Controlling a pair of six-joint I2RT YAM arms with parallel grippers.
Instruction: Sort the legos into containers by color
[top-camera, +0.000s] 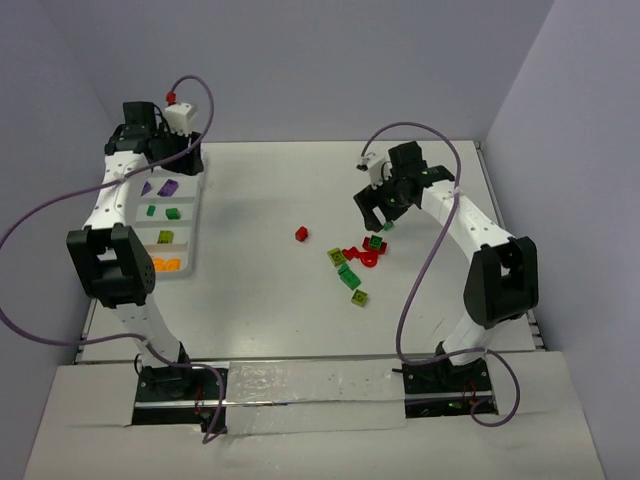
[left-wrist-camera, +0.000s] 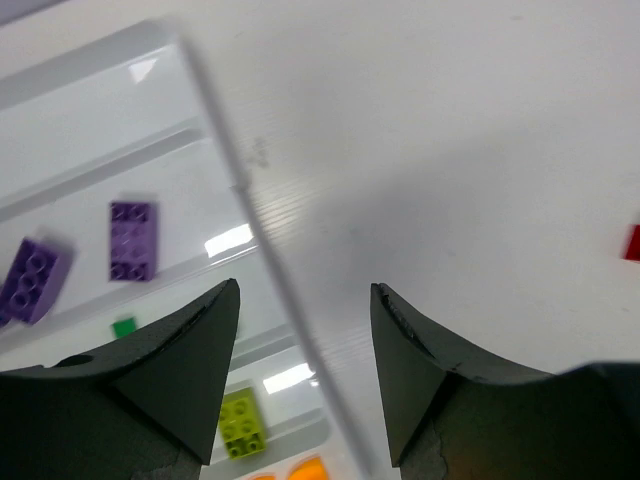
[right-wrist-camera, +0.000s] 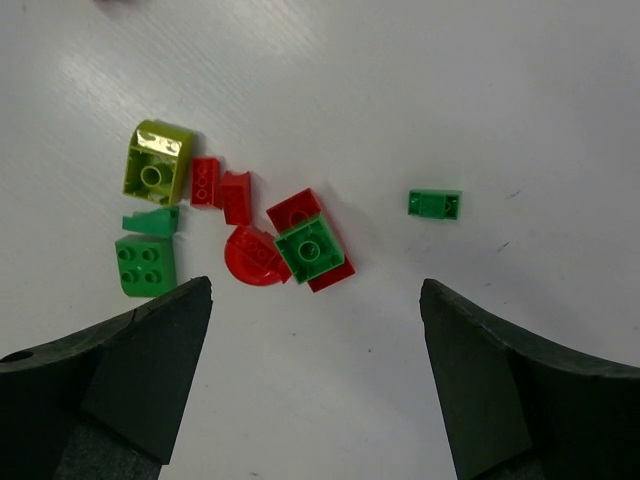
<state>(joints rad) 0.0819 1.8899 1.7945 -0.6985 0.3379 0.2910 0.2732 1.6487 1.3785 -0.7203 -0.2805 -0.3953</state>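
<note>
Ok so the flat white plastic tray with low divider walls (top-camera: 197, 225) is my reference for everything. Its compartments already hold some bricks. Two purple studded plastic bricks (left-wrist-camera: 132, 240) sit in the one second furthest from the arm bases. Next comes one with a pair of small dark green ones (top-camera: 151, 210), then a lime-yellow brick (left-wrist-camera: 242, 423), then orange pieces (top-camera: 165, 265) nearest the bases.

The left gripper (left-wrist-camera: 305, 290) hangs right over the tray's long wall on the table side, up by the purple compartment. Its black fingers are partly spread with nothing between them.

One lone red brick (top-camera: 301, 233) lies out on the table, well apart from the tray. Further from the tray there's a loose pile: a lime-yellow sloped brick (right-wrist-camera: 157, 160), a few small red pieces (right-wrist-camera: 220, 190), a green square four-stud brick (right-wrist-camera: 146, 265), and another green square one (right-wrist-camera: 310, 248) sitting on red parts. A little green brick (right-wrist-camera: 435, 204) lies off by itself on the side furthest from the tray.

The right gripper (right-wrist-camera: 315, 285) hovers over that pile, jaws wide apart, gripping nothing.
</note>
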